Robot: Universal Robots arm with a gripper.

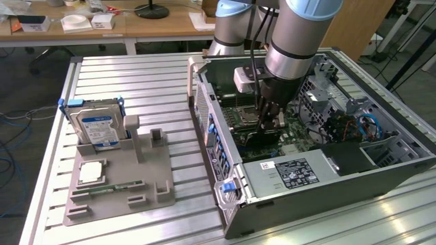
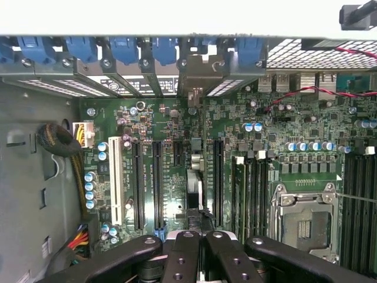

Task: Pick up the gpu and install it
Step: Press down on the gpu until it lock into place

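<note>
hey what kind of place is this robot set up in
Likely a robotics lab or workshop: an open computer case lies on a slatted metal table, a gray parts fixture holds a hard drive, and cluttered wooden desks stand behind.

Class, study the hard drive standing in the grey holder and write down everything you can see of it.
The hard drive is a silver, metallic-looking slab with a blue-and-white label on its facing side. Blue rails clip along both its side edges. It stands upright on one end, leaning slightly back, seated in a slot of the grey holder on the slatted table, to the exterior view's left of the computer case.
</note>
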